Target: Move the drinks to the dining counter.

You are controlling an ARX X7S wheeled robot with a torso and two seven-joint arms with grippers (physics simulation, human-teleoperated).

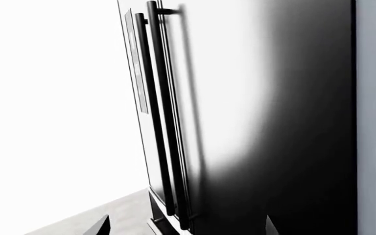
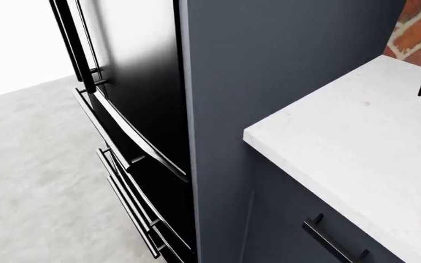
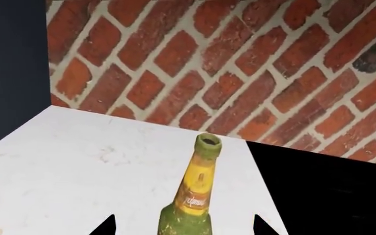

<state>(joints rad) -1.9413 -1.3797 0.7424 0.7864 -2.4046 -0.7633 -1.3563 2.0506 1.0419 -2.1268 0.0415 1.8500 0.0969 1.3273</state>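
On my left, my left gripper (image 1: pixel 186 226) faces the black fridge (image 1: pixel 253 122) with its long handles (image 1: pixel 165 122); only two fingertips show, set apart, nothing between them, so it is released and idle. Ahead, a dark cabinet panel (image 2: pixel 269 82) separates the fridge from a white worktop (image 2: pixel 342 142) by the brick wall (image 3: pixel 240 63). On my right, the olive-green bottle (image 3: pixel 195 200) stands upright on that worktop, between my right gripper's (image 3: pixel 184 226) spread fingertips, apparently not yet clamped. I judge the grasp comes next: I should centre on the body below the neck, close evenly, then lift straight so it doesn't tip.
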